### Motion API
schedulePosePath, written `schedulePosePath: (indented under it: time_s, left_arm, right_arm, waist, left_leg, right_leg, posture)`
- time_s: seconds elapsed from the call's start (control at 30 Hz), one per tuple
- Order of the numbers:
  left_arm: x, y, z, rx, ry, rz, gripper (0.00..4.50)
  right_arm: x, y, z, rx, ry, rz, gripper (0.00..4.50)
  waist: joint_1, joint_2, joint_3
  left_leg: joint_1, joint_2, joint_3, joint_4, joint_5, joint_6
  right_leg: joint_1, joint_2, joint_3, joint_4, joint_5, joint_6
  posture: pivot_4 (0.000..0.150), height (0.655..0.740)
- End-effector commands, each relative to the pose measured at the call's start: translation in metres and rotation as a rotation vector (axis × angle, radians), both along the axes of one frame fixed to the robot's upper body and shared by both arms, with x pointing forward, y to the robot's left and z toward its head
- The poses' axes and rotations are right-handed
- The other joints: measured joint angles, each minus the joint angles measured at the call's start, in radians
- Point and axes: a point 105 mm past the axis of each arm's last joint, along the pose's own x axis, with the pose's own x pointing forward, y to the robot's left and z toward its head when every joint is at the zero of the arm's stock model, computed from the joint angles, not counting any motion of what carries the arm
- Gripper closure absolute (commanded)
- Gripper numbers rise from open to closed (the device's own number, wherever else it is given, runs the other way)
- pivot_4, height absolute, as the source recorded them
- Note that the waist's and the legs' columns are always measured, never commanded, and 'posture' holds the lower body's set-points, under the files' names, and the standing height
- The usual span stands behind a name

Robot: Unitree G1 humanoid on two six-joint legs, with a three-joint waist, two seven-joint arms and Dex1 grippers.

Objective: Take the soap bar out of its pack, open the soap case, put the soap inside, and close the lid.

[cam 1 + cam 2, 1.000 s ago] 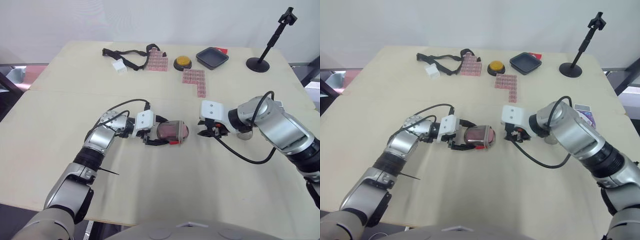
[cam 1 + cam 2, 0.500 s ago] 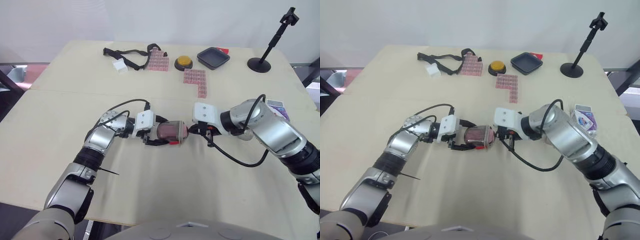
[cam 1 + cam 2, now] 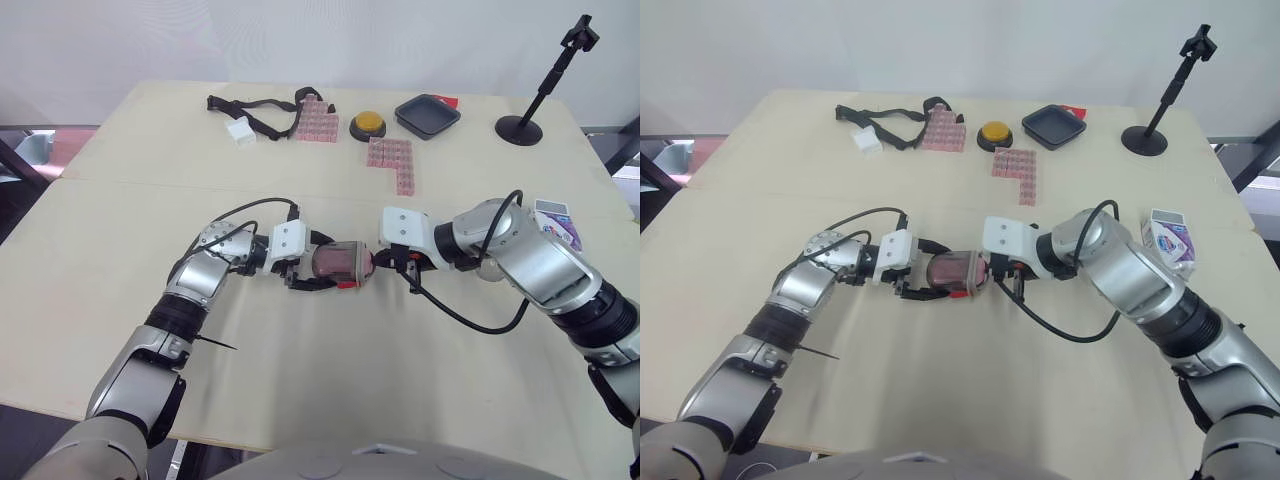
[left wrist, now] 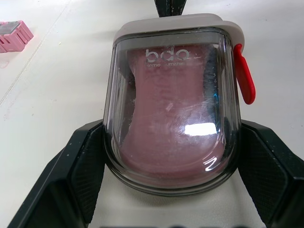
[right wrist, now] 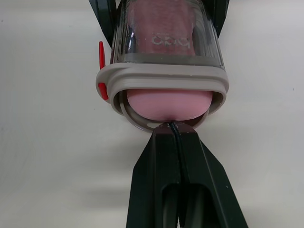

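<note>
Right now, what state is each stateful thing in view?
soap case: held flat, open at the end facing the right gripper
soap bar: inside the case, end showing through the opening
left gripper: part open, clasping the soap case
right gripper: shut, tips against the end of the soap bar
soap pack: on the table, apart; open or shut unclear

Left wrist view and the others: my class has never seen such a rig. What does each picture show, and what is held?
It is a humanoid robot with two arms, each ending in a two-fingered gripper. The two wide pictures come from its head cameras, looking down on a table; the close-ups come from wrist cameras. The left gripper clasps a clear-lidded soap case holding pink soap. The right gripper, fingers shut, touches the soap's end. The soap pack lies apart.
</note>
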Motion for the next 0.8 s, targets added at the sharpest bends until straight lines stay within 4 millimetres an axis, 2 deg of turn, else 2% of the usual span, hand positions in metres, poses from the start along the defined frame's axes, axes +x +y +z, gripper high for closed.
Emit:
schedulePosePath:
  time_s: [0.03,0.27,0.53,0.57,0.67,0.8]
  left_arm:
    - [0.001,0.004,0.016,-0.042,-0.063,-0.007,0.82]
    - [0.003,0.013,0.013,-0.029,-0.069,0.008,0.82]
    - [0.004,0.009,0.011,-0.043,-0.057,0.015,0.82]
    - [0.004,0.008,0.011,-0.043,-0.056,0.015,0.82]
    - [0.004,0.007,0.010,-0.047,-0.053,0.017,0.82]
    - [0.004,0.006,0.011,-0.047,-0.055,0.014,0.82]
  right_arm:
    - [0.005,-0.020,0.009,-0.010,-0.034,-0.042,4.49]
    - [0.008,-0.050,0.017,0.016,-0.034,-0.132,4.49]
    - [0.002,-0.041,0.012,0.044,-0.021,-0.108,4.49]
    - [0.003,-0.042,0.012,0.041,-0.026,-0.114,4.49]
    - [0.011,-0.065,0.004,-0.079,-0.049,-0.155,4.49]
    - [0.009,-0.060,0.002,-0.086,-0.042,-0.128,4.49]
  waist:
    - [0.001,0.000,0.000]
    - [-0.001,0.000,0.000]
    - [0.000,0.000,0.000]
    - [0.000,0.000,0.000]
    - [0.001,0.000,0.000]
    - [-0.002,0.000,0.000]
  left_leg:
    - [0.000,0.000,0.000,0.000,0.000,0.000]
    - [-0.001,0.000,0.000,0.000,0.000,0.000]
    - [0.000,0.000,0.000,0.000,-0.001,0.002]
    - [0.000,0.000,0.000,0.000,-0.001,0.002]
    - [0.000,0.000,0.000,0.000,-0.001,0.002]
    - [0.000,0.000,0.000,0.000,-0.001,0.002]
  right_leg:
    - [0.000,0.000,0.000,0.000,0.000,0.000]
    - [0.000,0.000,0.000,0.000,0.000,0.000]
    - [0.000,0.000,0.000,0.000,-0.001,-0.002]
    - [0.000,0.000,0.000,0.000,-0.002,-0.003]
    - [0.000,0.000,0.000,0.000,-0.002,-0.003]
    - [0.000,0.000,0.000,0.000,-0.002,-0.003]
  posture:
    - [0.150,0.7338]
    - [0.150,0.7338]
    - [0.150,0.7338]
    - [0.150,0.7338]
    - [0.150,0.7338]
    - [0.150,0.7338]
